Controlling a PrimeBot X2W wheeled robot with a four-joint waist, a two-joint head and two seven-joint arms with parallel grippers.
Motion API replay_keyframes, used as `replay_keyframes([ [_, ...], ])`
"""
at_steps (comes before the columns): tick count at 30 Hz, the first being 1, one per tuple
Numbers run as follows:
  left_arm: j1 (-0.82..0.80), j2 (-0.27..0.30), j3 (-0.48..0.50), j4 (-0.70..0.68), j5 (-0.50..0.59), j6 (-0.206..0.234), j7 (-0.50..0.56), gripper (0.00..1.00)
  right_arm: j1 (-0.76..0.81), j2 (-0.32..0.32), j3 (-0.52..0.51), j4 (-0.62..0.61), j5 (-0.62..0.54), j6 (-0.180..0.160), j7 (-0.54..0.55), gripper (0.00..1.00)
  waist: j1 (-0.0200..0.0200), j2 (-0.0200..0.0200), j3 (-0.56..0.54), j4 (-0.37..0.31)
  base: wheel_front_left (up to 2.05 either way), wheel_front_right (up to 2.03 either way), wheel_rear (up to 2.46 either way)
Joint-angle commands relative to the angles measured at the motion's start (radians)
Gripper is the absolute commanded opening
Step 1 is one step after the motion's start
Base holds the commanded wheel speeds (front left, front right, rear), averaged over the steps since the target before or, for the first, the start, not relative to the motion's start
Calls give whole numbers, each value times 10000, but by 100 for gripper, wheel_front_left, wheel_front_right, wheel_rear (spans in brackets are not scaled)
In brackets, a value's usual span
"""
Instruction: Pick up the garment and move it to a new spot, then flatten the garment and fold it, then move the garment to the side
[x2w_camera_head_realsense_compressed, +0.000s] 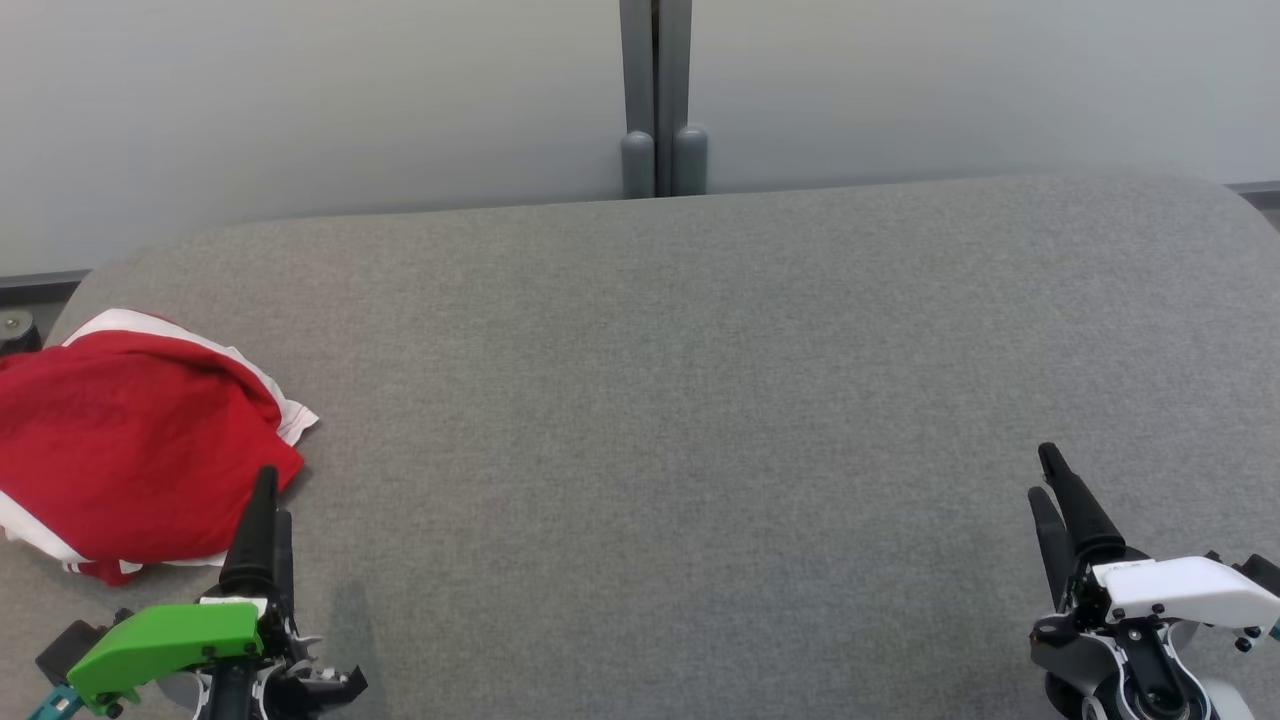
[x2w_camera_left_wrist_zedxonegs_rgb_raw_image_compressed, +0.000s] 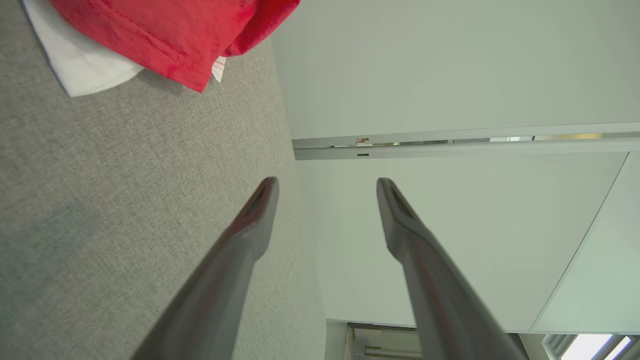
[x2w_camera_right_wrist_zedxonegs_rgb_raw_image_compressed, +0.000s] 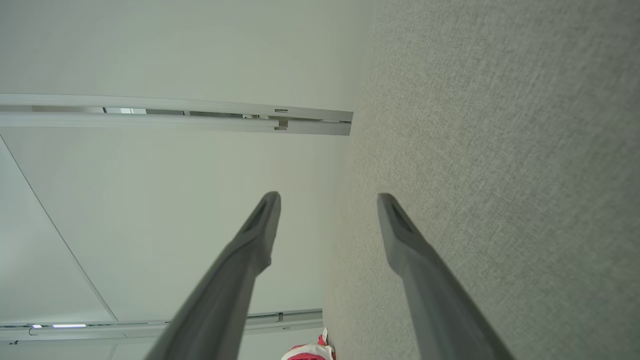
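Left hand (x2w_camera_head_realsense_compressed: 274, 495) spread, empty | right hand (x2w_camera_head_realsense_compressed: 1041, 470) spread, empty | red garment (x2w_camera_head_realsense_compressed: 130, 440) crumpled on grey surface (x2w_camera_head_realsense_compressed: 700, 400) beside left hand

Left pincer (x2w_camera_head_realsense_compressed: 273, 495): two long, dark, tapering fingers (x2w_camera_head_realsense_compressed: 255, 545), each with a shallow slot near the tip. Behind it sits a bright green housing (x2w_camera_head_realsense_compressed: 165, 640) over black fittings.
Right pincer (x2w_camera_head_realsense_compressed: 1042, 470): matching dark fingers. Behind it sits a white housing (x2w_camera_head_realsense_compressed: 1185, 590) with small dark screws, and below that a grey-and-black joint (x2w_camera_head_realsense_compressed: 1140, 680).

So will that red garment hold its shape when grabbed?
Probably not: the red garment lies crumpled in soft folds, so it should droop when lifted. It looks thin, so likely light. Pushed, it may bunch on the grey fabric surface.
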Motion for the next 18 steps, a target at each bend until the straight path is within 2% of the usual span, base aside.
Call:
replay_keyframes([
  [1, -134, 89, 32, -153, 436, -39, -115, 100, -150, -139, 22, -223, -414, 2, -147, 100, 0, 0, 11, 7, 0, 0, 0],
  [18, -105, 102, -60, 15, 4580, -97, -849, 100, -207, -98, 139, -194, -4333, 3, -887, 100, 0, 0, 138, 28, 0, 0, 0],
])
